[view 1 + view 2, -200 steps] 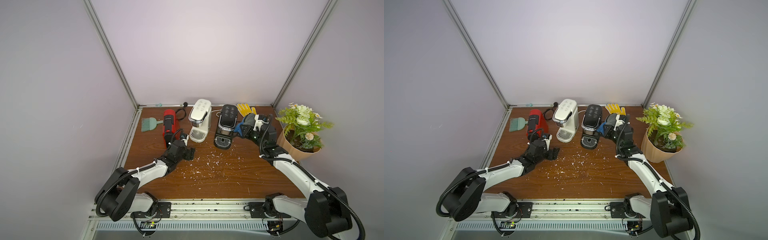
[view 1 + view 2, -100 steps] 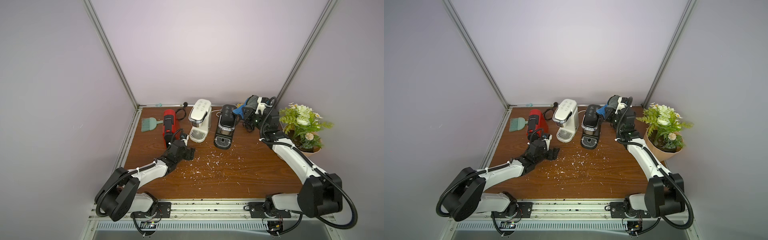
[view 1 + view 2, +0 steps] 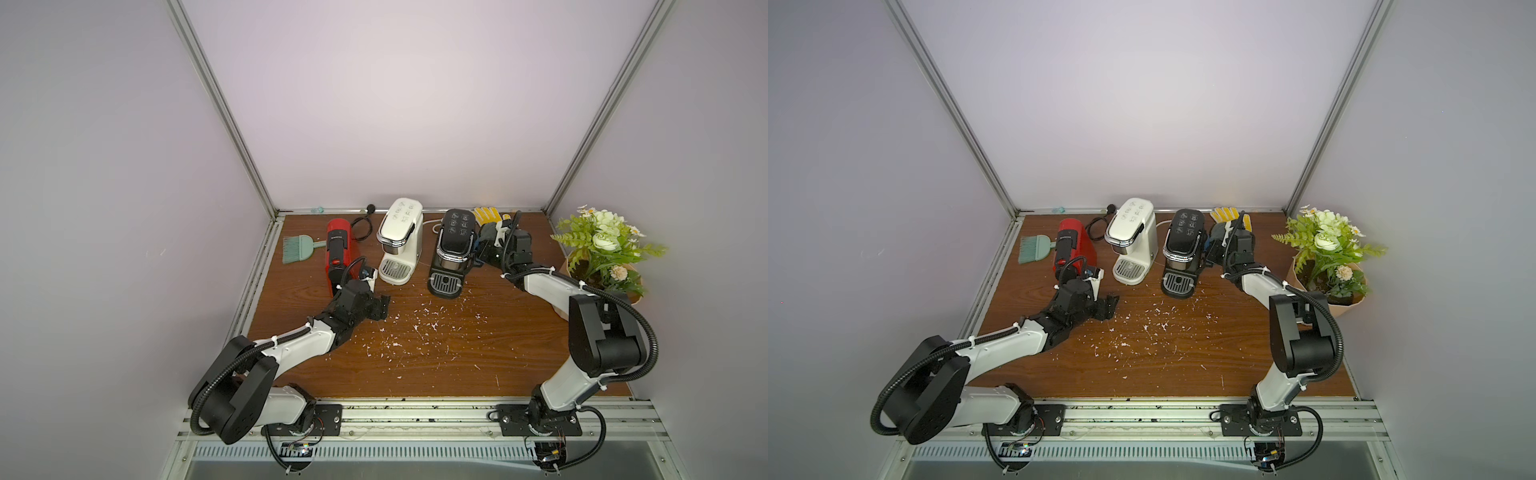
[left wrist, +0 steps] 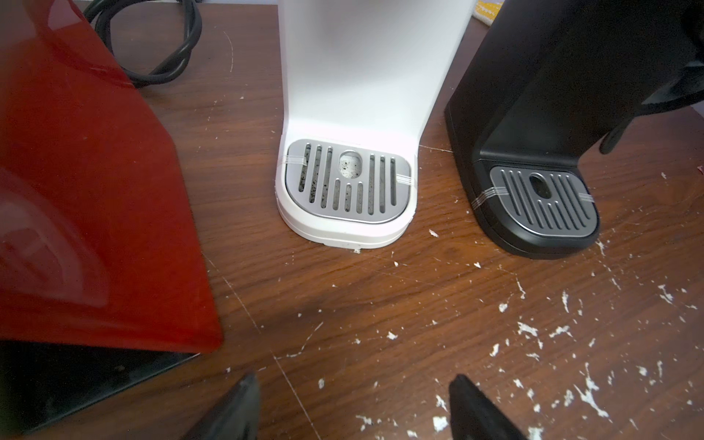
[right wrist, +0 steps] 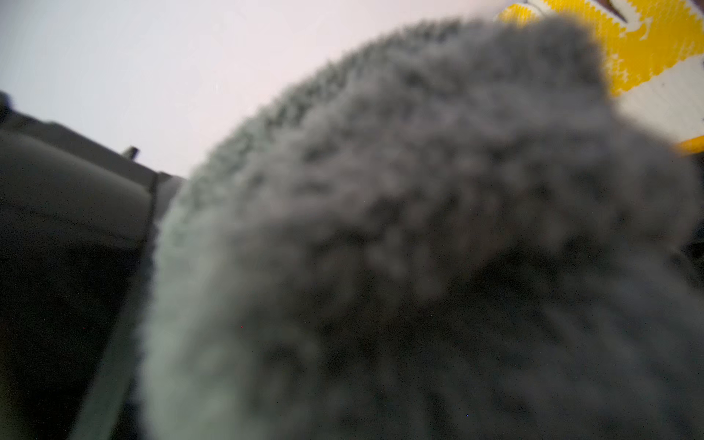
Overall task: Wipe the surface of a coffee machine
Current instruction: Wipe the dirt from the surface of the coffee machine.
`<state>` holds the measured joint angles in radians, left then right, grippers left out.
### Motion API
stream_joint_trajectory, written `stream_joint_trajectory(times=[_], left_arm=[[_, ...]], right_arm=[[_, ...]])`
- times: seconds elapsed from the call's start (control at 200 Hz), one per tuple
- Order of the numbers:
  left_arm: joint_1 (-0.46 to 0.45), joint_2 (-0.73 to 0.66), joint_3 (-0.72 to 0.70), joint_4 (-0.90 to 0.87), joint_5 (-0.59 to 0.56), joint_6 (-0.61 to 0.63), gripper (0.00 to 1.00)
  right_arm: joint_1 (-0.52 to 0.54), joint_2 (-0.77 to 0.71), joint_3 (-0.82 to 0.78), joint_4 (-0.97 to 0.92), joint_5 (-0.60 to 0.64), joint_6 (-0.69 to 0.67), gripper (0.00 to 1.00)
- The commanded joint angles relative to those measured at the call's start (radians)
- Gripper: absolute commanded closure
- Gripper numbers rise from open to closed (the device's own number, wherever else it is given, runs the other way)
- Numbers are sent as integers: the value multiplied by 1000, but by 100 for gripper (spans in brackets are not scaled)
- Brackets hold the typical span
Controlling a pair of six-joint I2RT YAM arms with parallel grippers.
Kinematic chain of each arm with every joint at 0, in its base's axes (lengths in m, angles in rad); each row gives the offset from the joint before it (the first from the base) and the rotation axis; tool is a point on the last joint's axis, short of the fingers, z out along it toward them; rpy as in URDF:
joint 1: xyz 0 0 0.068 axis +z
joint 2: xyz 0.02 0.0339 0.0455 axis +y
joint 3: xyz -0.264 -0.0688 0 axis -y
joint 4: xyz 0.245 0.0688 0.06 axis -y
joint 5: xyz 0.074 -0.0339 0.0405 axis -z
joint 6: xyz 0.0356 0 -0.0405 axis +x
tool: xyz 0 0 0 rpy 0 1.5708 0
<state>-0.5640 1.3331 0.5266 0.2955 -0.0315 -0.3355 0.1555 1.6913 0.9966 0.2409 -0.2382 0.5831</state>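
Observation:
Three coffee machines stand in a row at the back: red [image 3: 338,249], white [image 3: 401,232] and black [image 3: 455,241]. My right gripper [image 3: 484,245] is shut on a grey-blue cloth [image 3: 1217,235] pressed against the black machine's right side. In the right wrist view the cloth [image 5: 419,228] fills the picture and hides the jaws, with the black machine [image 5: 57,228] beside it. My left gripper [image 3: 384,305] lies low on the table in front of the red machine, open and empty [image 4: 354,384], facing the white machine's drip tray [image 4: 346,186].
A green brush [image 3: 297,249] lies at the back left and a black cable [image 3: 361,226] behind the red machine. A yellow glove [image 3: 486,214] lies behind the right gripper. A potted plant [image 3: 602,249] stands at the right edge. White crumbs [image 3: 415,328] litter the wooden table.
The right gripper with the cloth rose up behind the black machine's top, then came back down along its right side. The left arm has not moved.

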Motion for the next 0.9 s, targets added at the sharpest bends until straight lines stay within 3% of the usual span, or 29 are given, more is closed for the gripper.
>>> stream_joint_trajectory(times=[0.0, 0.15, 0.615, 0.701, 0.776, 0.896], left_arm=[[-12, -21, 18, 4, -21, 5, 21], [-12, -13, 17, 6, -28, 7, 21], [-12, 4, 26, 7, -16, 6, 21], [-12, 11, 26, 13, -4, 3, 21], [-11, 18, 28, 13, -8, 5, 21], [-11, 24, 31, 11, -7, 5, 21]], right_arm=[[1, 5, -14, 75, -59, -11, 79], [-2, 5, 3, 51, -74, -30, 78], [4, -262, 188, -109, -73, -67, 77], [42, -250, 245, -159, -86, -116, 77], [84, -199, 319, -235, -17, -174, 77], [91, -106, 392, -276, -43, -195, 77]])
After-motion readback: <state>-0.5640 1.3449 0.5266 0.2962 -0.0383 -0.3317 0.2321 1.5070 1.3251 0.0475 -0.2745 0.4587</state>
